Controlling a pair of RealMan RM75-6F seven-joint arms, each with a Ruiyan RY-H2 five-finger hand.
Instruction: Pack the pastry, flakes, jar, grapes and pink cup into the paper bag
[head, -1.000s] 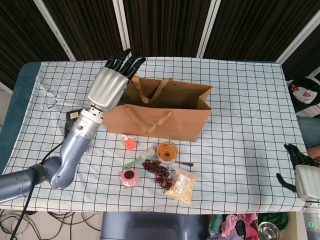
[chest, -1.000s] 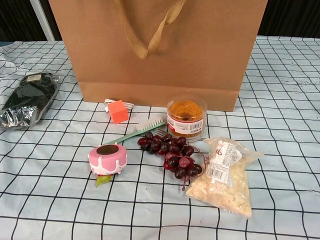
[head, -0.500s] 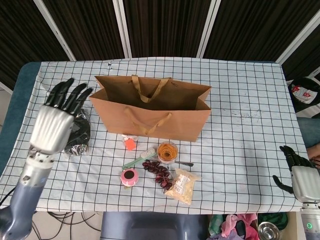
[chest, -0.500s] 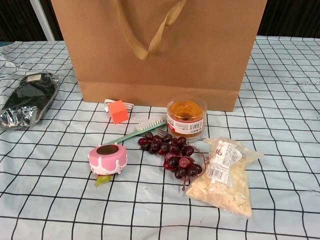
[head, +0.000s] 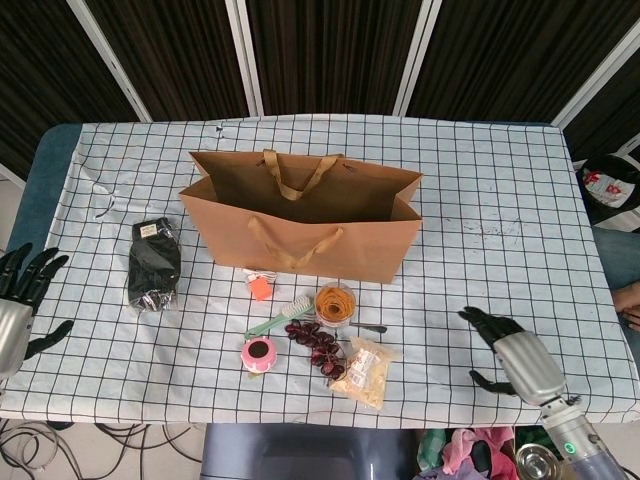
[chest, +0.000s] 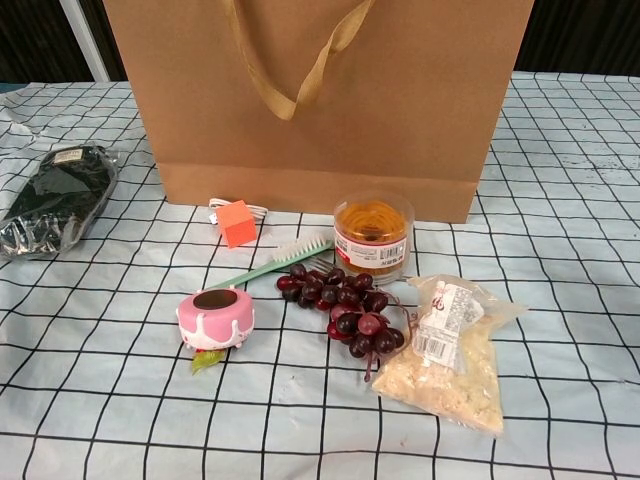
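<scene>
At the far left edge of the head view, the left robot hand (head: 18, 300) hangs off the desk's (head: 480, 200) side with fingers spread, holding nothing. Just inside that edge a dark plastic-wrapped item (head: 154, 264) lies flat, its long axis running from the near side toward the far side; in the chest view it sits at the left border (chest: 50, 198), well apart from the other things.

The paper bag (head: 300, 225) stands upright mid-desk with its mouth open and handles drooping; what can be seen of its inside shows only brown paper. Its long side runs left to right, and it fills the upper part of the chest view (chest: 320, 100).

In front of the bag lies an orange cube (chest: 237, 222) with a white cord, then a green brush (chest: 270, 264) slanting up to the right. The pink cup (chest: 215, 318) stands left of the grapes, dark top facing up. The grapes (chest: 345, 305) trail diagonally toward the lower right, touching the jar (chest: 373, 236), which stands upright with its orange contents showing. The flakes (chest: 450, 355) lie in a clear packet, long axis tilted toward the near right.

Right of the packet, open checked cloth stretches to the right robot hand (head: 515, 355), which is over the near right corner, fingers apart and empty.
</scene>
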